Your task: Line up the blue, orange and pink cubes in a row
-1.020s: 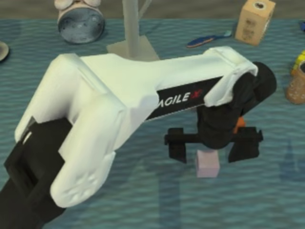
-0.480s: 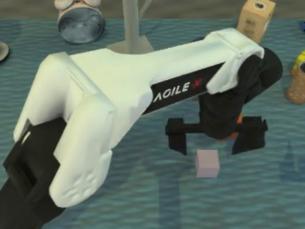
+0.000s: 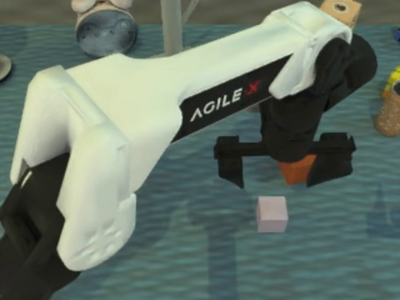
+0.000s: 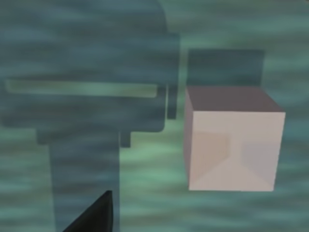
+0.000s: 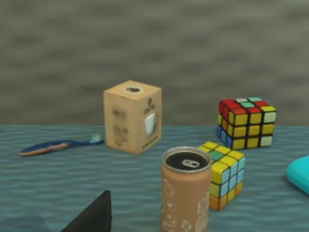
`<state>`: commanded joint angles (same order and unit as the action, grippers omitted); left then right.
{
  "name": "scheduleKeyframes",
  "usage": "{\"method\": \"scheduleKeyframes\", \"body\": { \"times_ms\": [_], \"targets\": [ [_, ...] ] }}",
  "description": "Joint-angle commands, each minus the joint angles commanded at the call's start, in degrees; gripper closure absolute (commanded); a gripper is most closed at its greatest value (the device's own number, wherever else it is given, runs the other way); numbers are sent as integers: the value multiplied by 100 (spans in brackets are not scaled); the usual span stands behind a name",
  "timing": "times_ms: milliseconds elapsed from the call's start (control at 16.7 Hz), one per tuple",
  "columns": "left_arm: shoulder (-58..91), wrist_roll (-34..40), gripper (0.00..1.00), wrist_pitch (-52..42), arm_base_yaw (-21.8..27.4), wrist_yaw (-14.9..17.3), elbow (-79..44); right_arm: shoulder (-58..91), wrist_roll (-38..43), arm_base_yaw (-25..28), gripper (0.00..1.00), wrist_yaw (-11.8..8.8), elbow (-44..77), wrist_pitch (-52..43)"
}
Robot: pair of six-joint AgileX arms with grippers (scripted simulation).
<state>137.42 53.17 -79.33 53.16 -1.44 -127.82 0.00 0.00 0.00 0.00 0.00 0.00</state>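
Observation:
The small pink cube (image 3: 272, 214) rests on the teal table, free on all sides. In the left wrist view the pink cube (image 4: 234, 140) sits off to one side of the gripper's shadow. My left gripper (image 3: 279, 180) hangs open above the table, just beyond the pink cube and not touching it. One dark fingertip (image 4: 96, 215) shows in its wrist view. Part of the orange cube (image 3: 297, 170) shows beside the gripper's right finger, partly hidden by the wrist. The blue cube does not show in the top view. A teal-blue corner (image 5: 299, 174) shows at the edge of the right wrist view.
A tan carton (image 3: 340, 9) stands at the back right, also seen as the carton (image 5: 133, 116) near a toothbrush (image 5: 58, 145). A brown can (image 5: 186, 193) and two puzzle cubes (image 5: 246, 123) stand before my right arm, whose fingertip (image 5: 94, 217) alone shows. A grey bowl-shaped thing (image 3: 105, 28) sits back left.
My left arm has swung toward the back right and its open gripper has drawn away from the pink cube. More of the orange cube now shows. The pink cube has stayed put.

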Motion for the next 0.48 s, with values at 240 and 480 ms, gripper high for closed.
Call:
{"method": "scheduleKeyframes", "body": {
  "times_ms": [240, 480],
  "targets": [
    [-348, -58, 0, 210, -172, -14, 341, 326, 40, 95, 0, -12, 319, -235],
    [-1656, -282, 0, 963, -805, -50, 1583, 1513, 165, 368, 0, -17, 1468, -996]
  ]
}}
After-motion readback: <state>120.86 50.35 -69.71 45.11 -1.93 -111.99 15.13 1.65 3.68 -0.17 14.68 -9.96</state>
